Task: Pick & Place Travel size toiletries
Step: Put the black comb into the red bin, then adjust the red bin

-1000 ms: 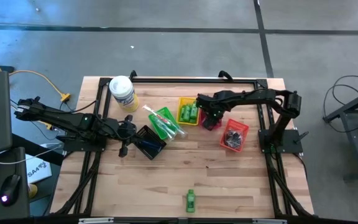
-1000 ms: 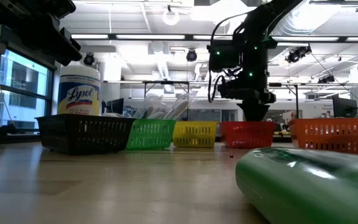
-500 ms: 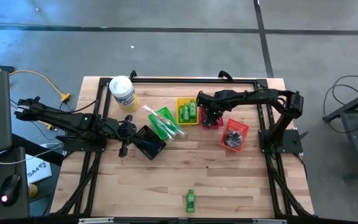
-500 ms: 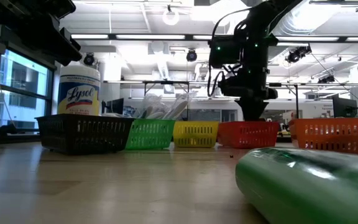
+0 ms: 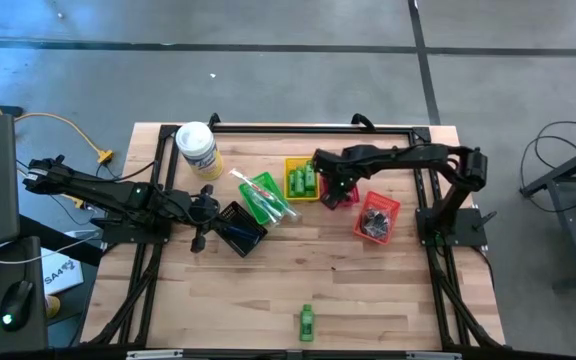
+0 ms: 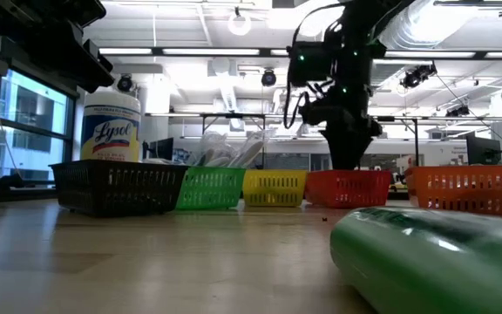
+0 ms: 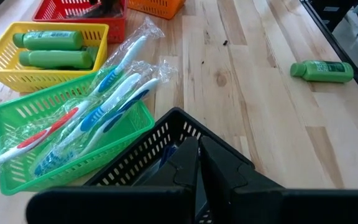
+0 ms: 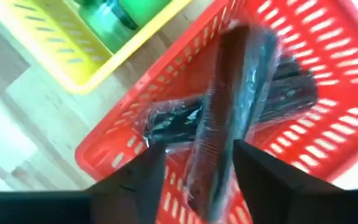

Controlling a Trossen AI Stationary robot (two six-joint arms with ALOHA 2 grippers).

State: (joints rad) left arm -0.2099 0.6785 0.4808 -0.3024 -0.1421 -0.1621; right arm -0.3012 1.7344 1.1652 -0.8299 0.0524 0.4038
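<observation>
High view: your right gripper (image 5: 336,186) sits over the red basket (image 5: 349,200), which is at 1 o'clock from table centre, just beside the yellow basket (image 5: 299,163). Right wrist view shows its fingers (image 8: 132,180) spread apart with a wrapped black comb (image 8: 232,106) lying between them, crosswise on other combs (image 8: 173,121) in that basket. You can't tell from any view whether the fingers actually touch the comb, but they aren't closed on it.

Green bottles (image 5: 303,181) lie in the yellow basket. Wrapped toothbrushes (image 5: 260,196) lie in the green basket (image 5: 271,183) at 11 o'clock, some sticking out over its rim. Dark bundles (image 5: 376,224) fill the orange basket (image 5: 390,207) at 3 o'clock.

One loose green bottle (image 5: 307,322) lies on its side on the table (image 5: 368,290) at 6 o'clock, well apart from everything else. In the low view it's the big green shape (image 6: 434,257) up front.

Your left gripper (image 5: 208,212) waits at 9 o'clock, just beside the black basket (image 5: 240,228). Left wrist view shows its fingers (image 7: 219,162) pressed together, holding nothing, over that basket's rim.

The white tub (image 5: 197,149) stands at 10 o'clock near the far edge.
</observation>
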